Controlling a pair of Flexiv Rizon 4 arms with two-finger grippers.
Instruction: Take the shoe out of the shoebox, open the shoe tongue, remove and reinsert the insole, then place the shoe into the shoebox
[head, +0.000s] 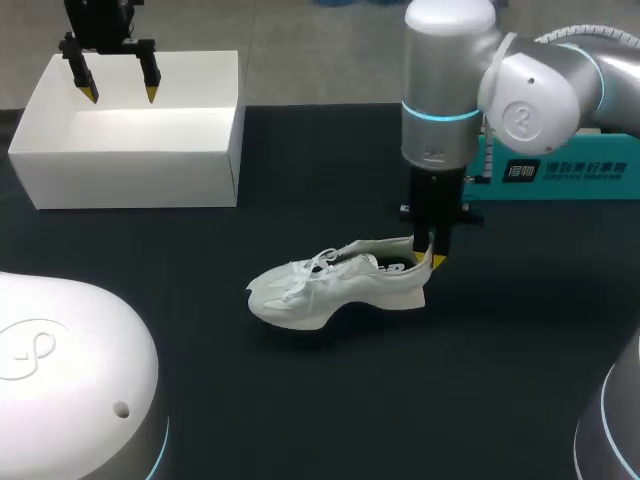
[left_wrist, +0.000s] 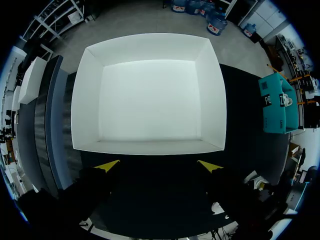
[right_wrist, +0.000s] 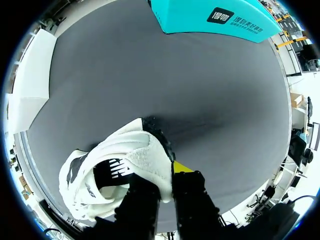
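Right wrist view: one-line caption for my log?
The right gripper shut on the heel of a white mesh sneaker on the black table.

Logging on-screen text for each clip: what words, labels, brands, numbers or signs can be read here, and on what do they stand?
Teal box: white logo and a line of characters on its side; brand print, not quoted.
Shoe: black logo inside; brand mark, not quoted.
Arm base: looped sign in relief, no letters.
White box: no print seen.
Numbers: a 2 on the right arm's round joint cap.
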